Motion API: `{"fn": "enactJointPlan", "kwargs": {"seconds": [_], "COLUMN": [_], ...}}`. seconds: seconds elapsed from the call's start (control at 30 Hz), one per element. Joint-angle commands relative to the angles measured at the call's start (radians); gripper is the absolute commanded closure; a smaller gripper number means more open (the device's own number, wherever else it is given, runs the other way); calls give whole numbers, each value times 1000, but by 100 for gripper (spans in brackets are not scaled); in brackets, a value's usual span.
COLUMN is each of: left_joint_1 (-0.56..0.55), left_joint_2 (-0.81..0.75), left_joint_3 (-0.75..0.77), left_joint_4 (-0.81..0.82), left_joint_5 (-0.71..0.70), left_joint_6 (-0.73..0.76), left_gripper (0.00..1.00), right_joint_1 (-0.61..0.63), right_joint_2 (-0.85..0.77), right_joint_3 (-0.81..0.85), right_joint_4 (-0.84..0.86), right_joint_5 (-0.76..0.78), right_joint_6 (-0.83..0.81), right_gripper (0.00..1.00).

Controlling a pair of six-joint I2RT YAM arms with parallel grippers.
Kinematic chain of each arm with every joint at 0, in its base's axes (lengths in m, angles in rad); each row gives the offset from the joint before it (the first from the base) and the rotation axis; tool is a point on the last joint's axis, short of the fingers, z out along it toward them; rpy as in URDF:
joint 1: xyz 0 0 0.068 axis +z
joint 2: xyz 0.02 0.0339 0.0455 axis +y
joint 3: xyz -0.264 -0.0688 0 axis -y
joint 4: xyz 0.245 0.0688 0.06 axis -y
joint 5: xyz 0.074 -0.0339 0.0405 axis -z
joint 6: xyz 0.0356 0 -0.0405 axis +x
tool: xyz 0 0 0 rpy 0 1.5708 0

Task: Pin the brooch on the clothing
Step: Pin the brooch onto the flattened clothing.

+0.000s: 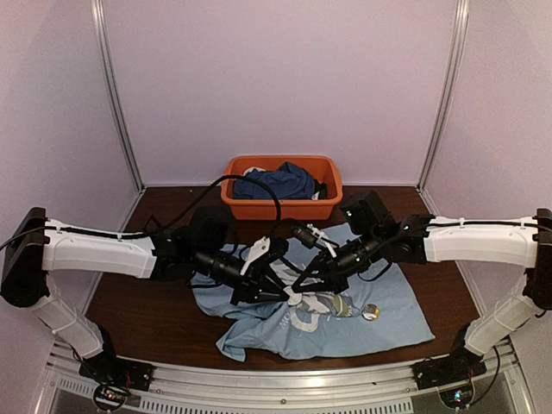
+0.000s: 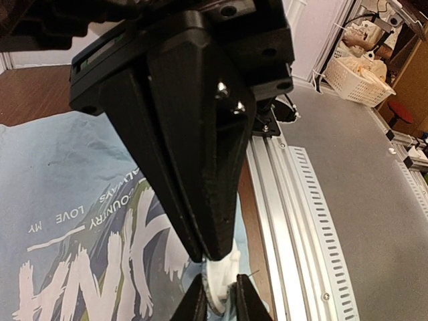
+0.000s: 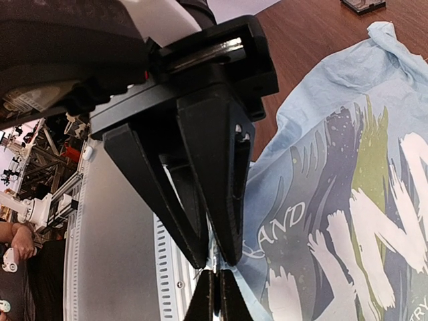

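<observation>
Left arm (image 1: 103,250): I see it stretched in from the left, low over the desk (image 1: 138,302), wrist tipped down toward the middle.
Left fingers (image 2: 194,167): narrow, tips almost meeting above the print; I cannot tell whether they pinch cloth.
Shirt (image 1: 401,321): rumpled on the near middle of the desk.
Right fingers (image 3: 214,167): closed tip to tip, nose to nose with the left fingers.
Brooch (image 1: 371,311): lying on the shirt, right of both sets of fingers, near but apart.
Right arm (image 1: 474,241): mirrors the left arm from the right.
</observation>
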Motion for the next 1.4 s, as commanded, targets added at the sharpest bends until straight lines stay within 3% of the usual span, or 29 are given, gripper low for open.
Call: {"fn": "enactJointPlan", "kwargs": {"seconds": [0.0, 0.67, 1.37], "left_joint_1": [-27, -27, -27], "left_joint_2": [-8, -5, -5], "left_joint_3": [-40, -58, -144], "left_joint_4": [79, 99, 313], "left_joint_5": [-13, -22, -108], "left_joint_6": [-29, 13, -156], "left_gripper": [82, 82, 85], "right_joint_1": [-6, -9, -10], "right_joint_2": [-1, -3, -10], "right_joint_3": [1, -23, -79], "right_joint_4": [92, 170, 319], "right_joint_5": [-13, -64, -82], "right_joint_6": [23, 69, 170], "right_gripper": [100, 100, 100]}}
